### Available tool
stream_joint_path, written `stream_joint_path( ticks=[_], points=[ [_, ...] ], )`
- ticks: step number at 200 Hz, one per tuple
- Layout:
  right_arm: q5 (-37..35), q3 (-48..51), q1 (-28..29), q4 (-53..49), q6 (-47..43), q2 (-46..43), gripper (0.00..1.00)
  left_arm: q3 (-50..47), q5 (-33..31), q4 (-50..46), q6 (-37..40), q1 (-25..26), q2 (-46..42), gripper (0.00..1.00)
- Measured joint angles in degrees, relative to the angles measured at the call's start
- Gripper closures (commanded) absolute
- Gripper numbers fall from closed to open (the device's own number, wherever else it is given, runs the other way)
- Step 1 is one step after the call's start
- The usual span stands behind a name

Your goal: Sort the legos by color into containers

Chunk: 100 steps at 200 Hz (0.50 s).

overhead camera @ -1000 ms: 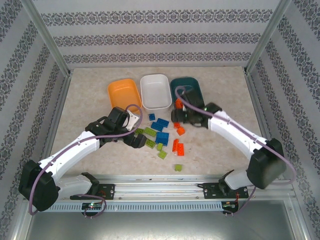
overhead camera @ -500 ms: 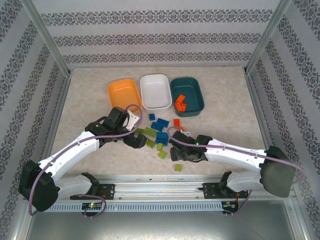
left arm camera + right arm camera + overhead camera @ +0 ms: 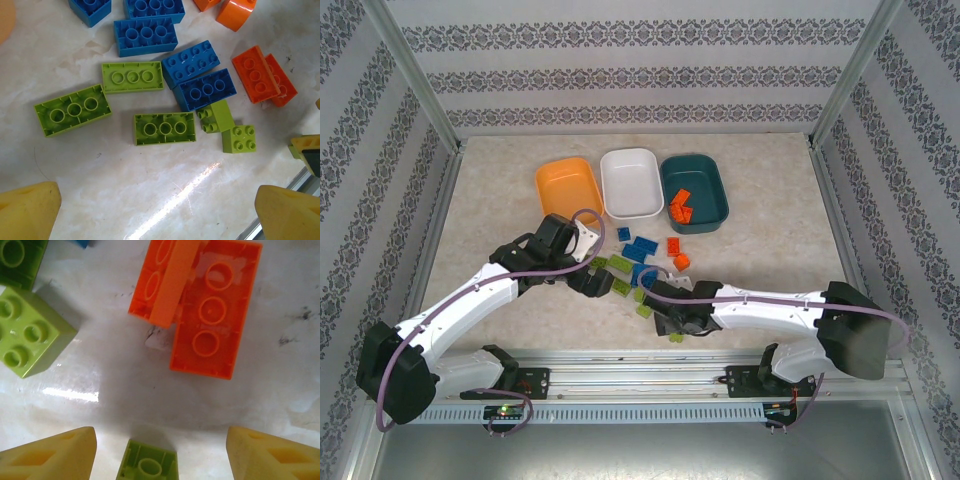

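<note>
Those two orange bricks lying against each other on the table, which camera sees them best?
The right wrist view: the two orange bricks sit large and sharp there, one tilted across the other, with the round hollows of the flat one plain to see. The left wrist view has them much smaller, near its right edge.

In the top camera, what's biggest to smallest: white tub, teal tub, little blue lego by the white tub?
Biggest: the white tub and the teal tub, which look alike.
Smallest: the little blue lego.
</note>
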<state>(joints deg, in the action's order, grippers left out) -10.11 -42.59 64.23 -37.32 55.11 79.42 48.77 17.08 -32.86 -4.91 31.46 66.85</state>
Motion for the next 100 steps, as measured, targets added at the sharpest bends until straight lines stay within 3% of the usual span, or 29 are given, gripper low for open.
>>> stream_joint_path(
  ticks=[100],
  points=[
    [0.0, 0.8, 4.9, 0.5, 4.8, 2.2, 0.39, 0.0, -0.1, 0.0, 0.0, 0.1, 0.0, 0.00]
  ],
)
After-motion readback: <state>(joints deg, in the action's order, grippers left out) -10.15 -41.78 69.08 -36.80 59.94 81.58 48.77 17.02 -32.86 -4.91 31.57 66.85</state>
